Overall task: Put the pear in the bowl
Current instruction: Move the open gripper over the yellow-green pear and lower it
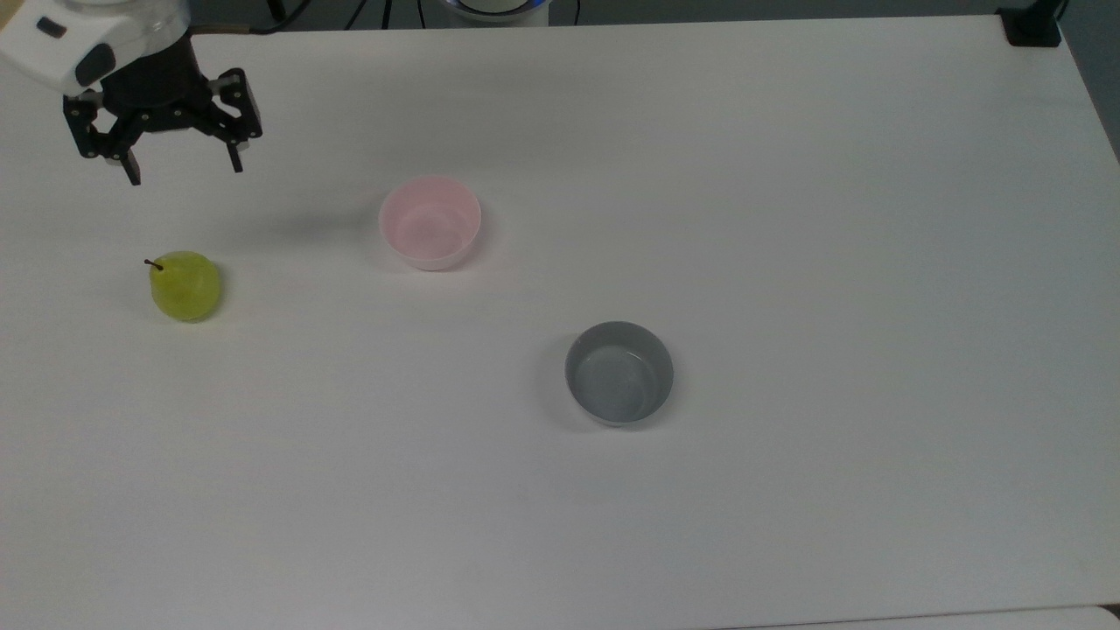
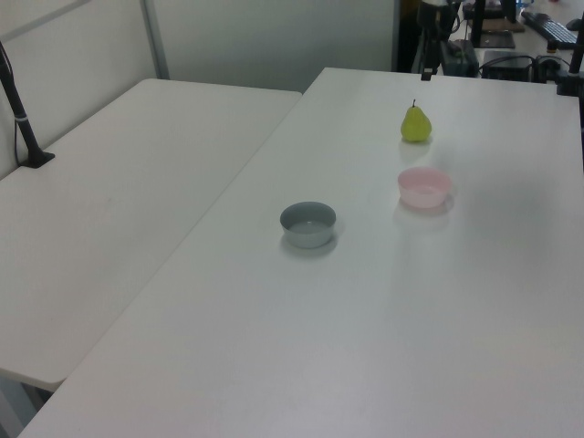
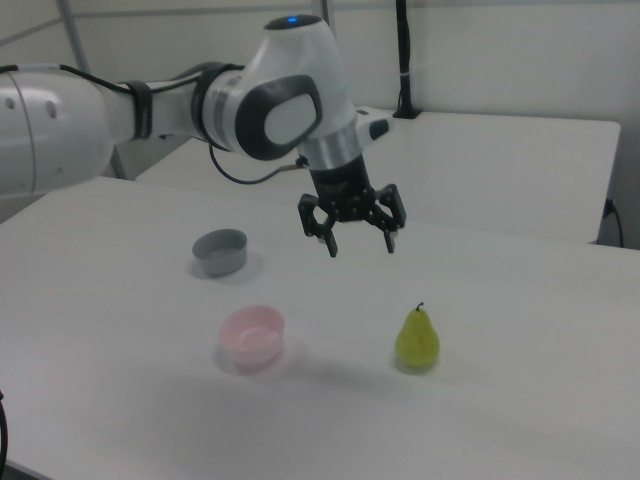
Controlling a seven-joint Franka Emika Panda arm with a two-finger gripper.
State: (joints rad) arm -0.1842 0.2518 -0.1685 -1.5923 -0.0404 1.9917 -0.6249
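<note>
The gripper hangs spread wide above the table, empty. The pear stands upright (stem up) apart from the bowl. Best to centre over the pear's wide belly, descend straight, and close gently below the neck.

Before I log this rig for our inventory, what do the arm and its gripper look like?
The arm has glossy white rounded shells with dark grey joint sections, a small blue light on top, and a black cable along it. The gripper is black, with an open linkage frame and two thin fingers.
</note>
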